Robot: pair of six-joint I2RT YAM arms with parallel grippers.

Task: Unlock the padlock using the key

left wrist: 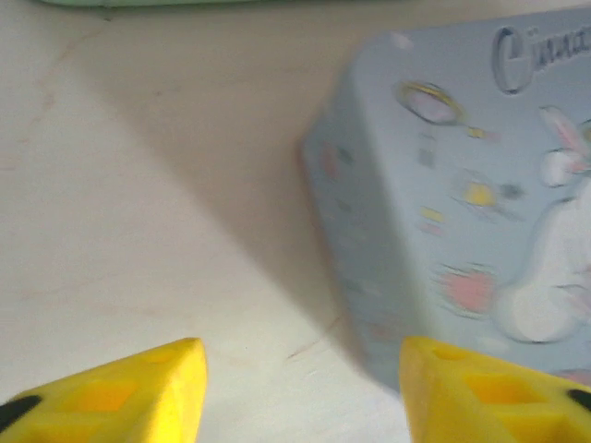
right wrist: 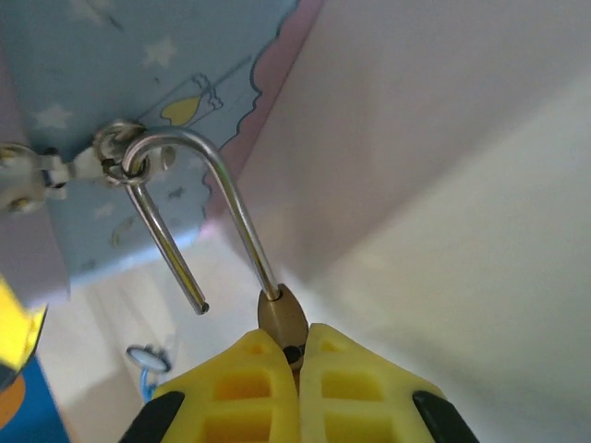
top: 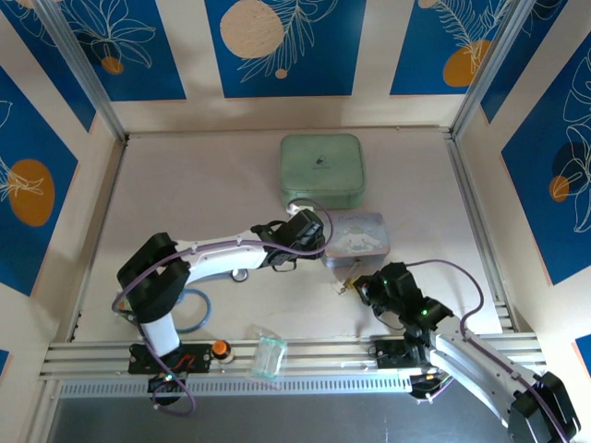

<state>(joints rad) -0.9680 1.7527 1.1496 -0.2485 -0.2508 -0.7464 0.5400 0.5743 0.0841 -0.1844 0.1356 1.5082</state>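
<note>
Left tool [left wrist: 300, 365] is released and empty above the bench [left wrist: 138, 203], beside the tin [left wrist: 443, 185]. Right tool [right wrist: 297, 343] is clenched on the padlock [right wrist: 282, 317] body. The shackle [right wrist: 231, 194], one end free, is hooked through the tin's clasp [right wrist: 115, 152]. Risk: pulling may drag the tin, or the small body may slip. The key cannot be made out.

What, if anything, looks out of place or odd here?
The padlock has its shackle open, the free end out of the body, yet it is hooked through the clasp ring of the blue tin. The right gripper is shut on the padlock body. A clear plastic piece lies on the near rail, off the tabletop.
</note>
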